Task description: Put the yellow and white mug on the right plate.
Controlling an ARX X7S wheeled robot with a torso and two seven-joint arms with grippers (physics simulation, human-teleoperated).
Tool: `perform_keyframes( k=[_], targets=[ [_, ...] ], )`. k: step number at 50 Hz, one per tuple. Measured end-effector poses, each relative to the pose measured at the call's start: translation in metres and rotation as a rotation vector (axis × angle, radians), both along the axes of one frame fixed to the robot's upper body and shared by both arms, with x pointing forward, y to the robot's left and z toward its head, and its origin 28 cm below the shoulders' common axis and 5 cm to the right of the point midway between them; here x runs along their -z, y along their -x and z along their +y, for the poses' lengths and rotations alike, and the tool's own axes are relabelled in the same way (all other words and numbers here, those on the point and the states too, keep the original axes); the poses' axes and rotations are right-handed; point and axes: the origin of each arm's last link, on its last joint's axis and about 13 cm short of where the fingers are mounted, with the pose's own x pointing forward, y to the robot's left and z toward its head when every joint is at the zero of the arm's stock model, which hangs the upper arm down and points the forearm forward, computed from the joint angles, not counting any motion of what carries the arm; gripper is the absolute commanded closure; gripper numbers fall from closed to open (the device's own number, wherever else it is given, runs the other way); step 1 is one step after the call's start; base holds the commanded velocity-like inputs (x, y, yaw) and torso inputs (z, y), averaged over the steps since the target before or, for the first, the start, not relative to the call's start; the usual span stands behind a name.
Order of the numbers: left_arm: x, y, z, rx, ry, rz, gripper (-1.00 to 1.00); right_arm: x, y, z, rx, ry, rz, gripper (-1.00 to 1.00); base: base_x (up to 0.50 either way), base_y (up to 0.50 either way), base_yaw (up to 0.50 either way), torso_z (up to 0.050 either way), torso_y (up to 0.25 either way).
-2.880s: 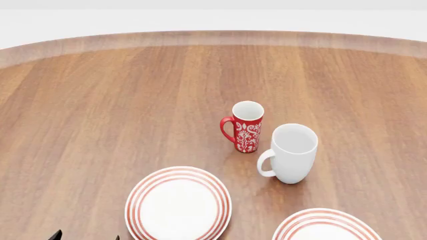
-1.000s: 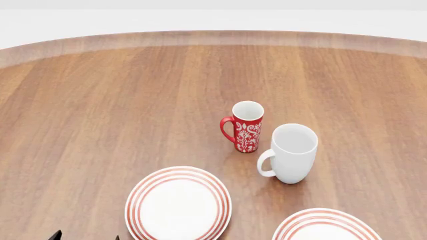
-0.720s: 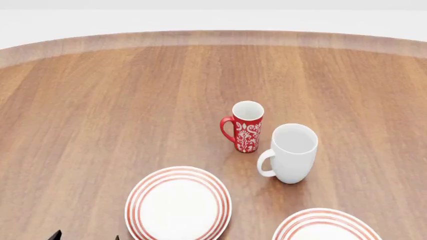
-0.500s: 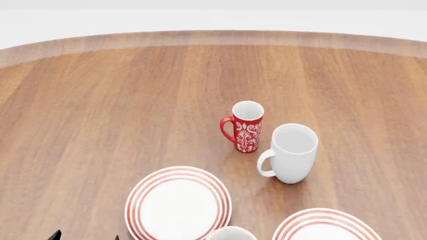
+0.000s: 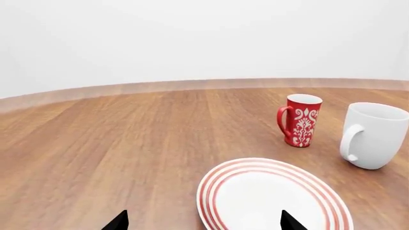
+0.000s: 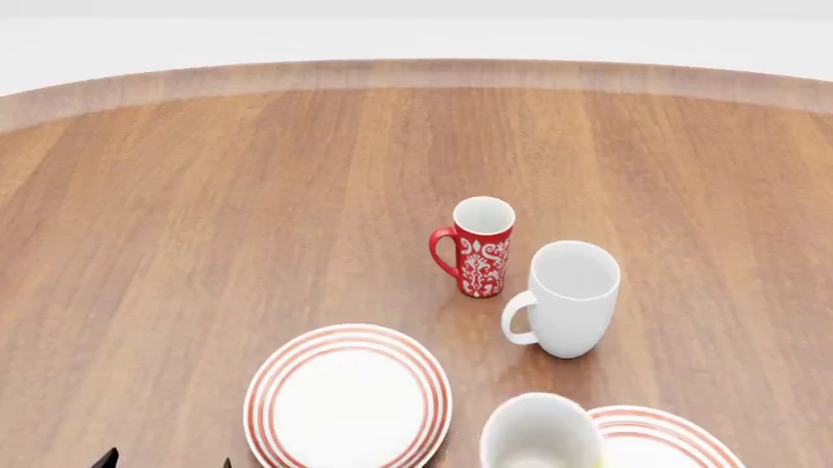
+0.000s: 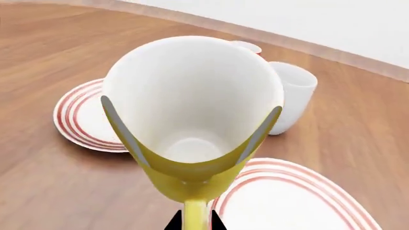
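While gripped, yellow and white mug (image 7: 191, 124) over right plate (image 7: 288, 203).

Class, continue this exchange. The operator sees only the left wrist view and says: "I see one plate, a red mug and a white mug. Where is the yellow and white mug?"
Observer: Head view shows the yellow and white mug nearest the robot, overlapping the left rim of the right plate.
Operator: Is it held?
Observer: Yes. In the right wrist view, the right gripper pinches its yellow handle.
Operator: Anything inside?
Observer: No, its white inside is empty.
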Motion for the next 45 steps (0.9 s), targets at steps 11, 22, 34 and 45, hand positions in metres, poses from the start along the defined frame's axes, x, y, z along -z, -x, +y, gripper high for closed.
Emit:
perform_keyframes(
  k=[11,22,34,45],
  targets=[
    [0.0,0.0,0.0,0.001,0.001,0.0,-1.0,-0.011,0.001,-0.014,0.096,-0.02,-0.034,1.0,0.0,0.0,0.0,0.0,0.0],
    [-0.001,0.0,0.0,0.001,0.003,0.001,-1.0,-0.017,0.002,-0.026,0.202,-0.052,-0.044,1.0,0.0,0.0,0.0,0.0,0.0],
    [-0.001,0.0,0.0,0.0,0.003,0.002,-1.0,-0.014,-0.001,-0.035,0.283,-0.086,-0.017,1.0,0.0,0.0,0.0,0.0,0.001],
    [0.0,0.0,0.0,-0.001,0.002,0.001,-1.0,-0.005,-0.009,-0.039,0.323,-0.097,0.02,1.0,0.0,0.0,0.0,0.0,0.0]
  ],
)
